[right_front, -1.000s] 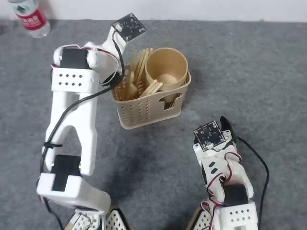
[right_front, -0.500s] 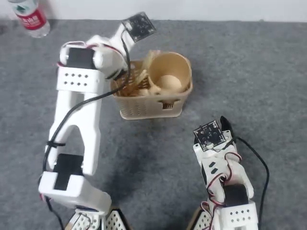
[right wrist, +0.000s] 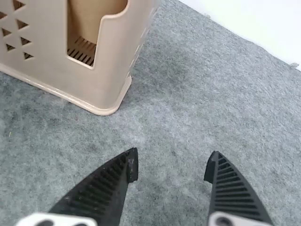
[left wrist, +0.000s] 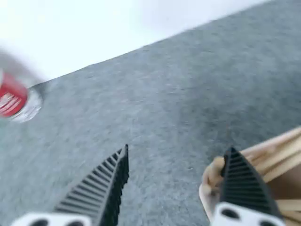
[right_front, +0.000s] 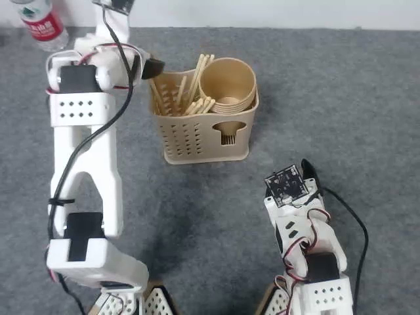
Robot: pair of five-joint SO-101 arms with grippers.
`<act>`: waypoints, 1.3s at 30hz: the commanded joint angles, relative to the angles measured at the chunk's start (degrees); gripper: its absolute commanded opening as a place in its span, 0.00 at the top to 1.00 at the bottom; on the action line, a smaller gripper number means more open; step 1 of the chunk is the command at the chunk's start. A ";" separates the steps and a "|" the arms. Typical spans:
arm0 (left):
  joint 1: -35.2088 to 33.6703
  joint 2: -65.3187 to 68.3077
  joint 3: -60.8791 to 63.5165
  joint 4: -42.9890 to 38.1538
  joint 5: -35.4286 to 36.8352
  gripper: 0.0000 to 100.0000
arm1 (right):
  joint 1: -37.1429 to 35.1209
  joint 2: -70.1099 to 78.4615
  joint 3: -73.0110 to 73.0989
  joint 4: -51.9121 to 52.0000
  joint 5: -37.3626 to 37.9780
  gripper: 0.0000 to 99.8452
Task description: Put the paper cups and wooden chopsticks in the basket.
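Observation:
The beige basket (right_front: 197, 138) stands upright on the grey mat. Inside it are stacked paper cups (right_front: 227, 85) on the right side and several wooden chopsticks (right_front: 191, 88) leaning on the left side. My left gripper (left wrist: 176, 162) hangs open and empty just beside the basket's back left corner (left wrist: 207, 193), where chopstick ends (left wrist: 277, 146) show. My right gripper (right wrist: 171, 169) is open and empty, low over the mat in front of the basket's wall (right wrist: 94, 84) and its handle cut-out.
A plastic bottle with a red label (right_front: 41, 23) stands at the far left edge of the mat, also seen as a bottle (left wrist: 16, 99) from the left wrist. Open grey mat (right_front: 341, 98) lies to the right of the basket.
The left arm has lifted out of the basket and swung back to the left. The basket, tilted and pushed a moment ago, has settled upright with the chopsticks inside. The right arm kept still.

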State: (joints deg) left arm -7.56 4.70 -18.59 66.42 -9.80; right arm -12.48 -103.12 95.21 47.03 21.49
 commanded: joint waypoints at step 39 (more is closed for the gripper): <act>7.74 3.52 -1.45 26.73 9.67 0.99 | -1.10 -0.48 1.05 0.31 0.88 0.77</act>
State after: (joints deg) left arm -0.79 8.66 -16.13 88.84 -0.66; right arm -13.63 -103.12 95.21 47.03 21.49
